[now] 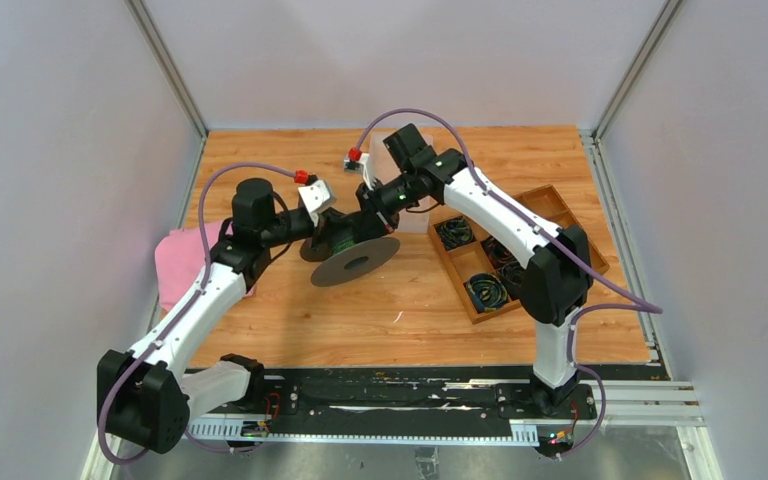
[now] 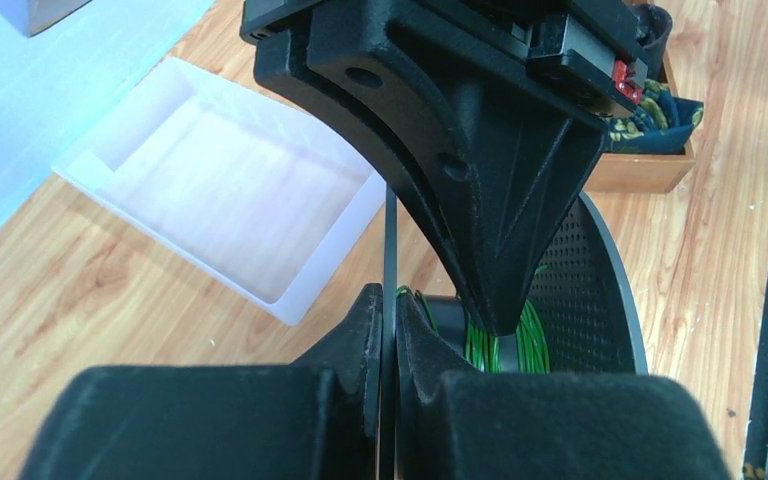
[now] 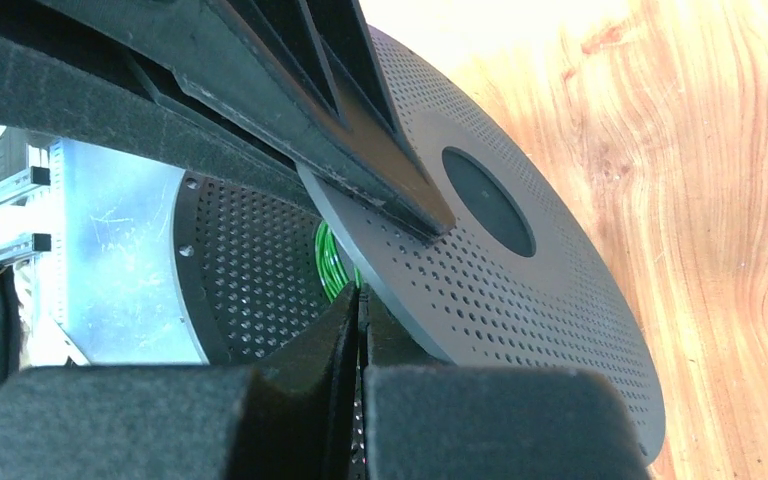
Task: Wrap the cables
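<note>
A spool [image 1: 355, 262] of two dark perforated discs, with green cable [image 2: 475, 340] wound on its hub, stands tilted at the table's middle. My left gripper [image 2: 390, 300] is shut on the thin rim of one disc [image 2: 390, 230]. My right gripper [image 3: 360, 295] reaches in from the far side, its shut tips between the two discs, pinching the green cable [image 3: 332, 260] at the windings. The near disc [image 3: 520, 280] takes up part of the right wrist view. The right gripper's fingers [image 2: 505, 300] also show in the left wrist view, pointing into the windings.
A translucent white tray [image 2: 230, 170] lies just behind the spool. A wooden compartment box [image 1: 535, 200] with coiled dark cables sits at the right. A pink cloth [image 1: 178, 262] lies at the left edge, under the left arm.
</note>
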You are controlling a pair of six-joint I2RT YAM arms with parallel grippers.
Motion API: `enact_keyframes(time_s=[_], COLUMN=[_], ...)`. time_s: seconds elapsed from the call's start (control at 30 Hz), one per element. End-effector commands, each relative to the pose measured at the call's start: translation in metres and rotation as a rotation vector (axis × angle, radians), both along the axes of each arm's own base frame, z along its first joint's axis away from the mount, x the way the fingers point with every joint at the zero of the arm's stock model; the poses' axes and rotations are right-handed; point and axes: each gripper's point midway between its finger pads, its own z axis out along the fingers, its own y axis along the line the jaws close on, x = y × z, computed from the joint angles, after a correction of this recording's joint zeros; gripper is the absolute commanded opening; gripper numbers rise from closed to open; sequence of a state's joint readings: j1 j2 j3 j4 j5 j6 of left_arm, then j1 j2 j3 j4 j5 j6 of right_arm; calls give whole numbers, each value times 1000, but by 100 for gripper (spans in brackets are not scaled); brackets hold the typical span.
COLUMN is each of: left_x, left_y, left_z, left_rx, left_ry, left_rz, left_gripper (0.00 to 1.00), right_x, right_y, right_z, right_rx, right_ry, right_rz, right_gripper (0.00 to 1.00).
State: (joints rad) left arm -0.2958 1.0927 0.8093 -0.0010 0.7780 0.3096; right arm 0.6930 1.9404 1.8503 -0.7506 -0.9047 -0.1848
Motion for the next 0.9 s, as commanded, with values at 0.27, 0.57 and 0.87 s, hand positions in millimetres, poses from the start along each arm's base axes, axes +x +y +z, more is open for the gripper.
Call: enact_keyframes(time_s=[0.27, 0.57, 0.87], left_x=[0, 2, 7], left_y=[-12, -11, -7], left_z=[71, 72, 70], left_rx=[-227, -258, -259], left_ry=[-147, -135, -130], left_rz=[-14, 8, 34], left_gripper=[0, 0, 0], right_x=[10, 8, 10], right_y=[-7, -7, -15], right_z=[-20, -22, -33], right_rx=[-51, -40, -86], right_ry=[-108, -146, -191], right_rz=[-60, -35, 12], right_gripper=[1, 2, 1])
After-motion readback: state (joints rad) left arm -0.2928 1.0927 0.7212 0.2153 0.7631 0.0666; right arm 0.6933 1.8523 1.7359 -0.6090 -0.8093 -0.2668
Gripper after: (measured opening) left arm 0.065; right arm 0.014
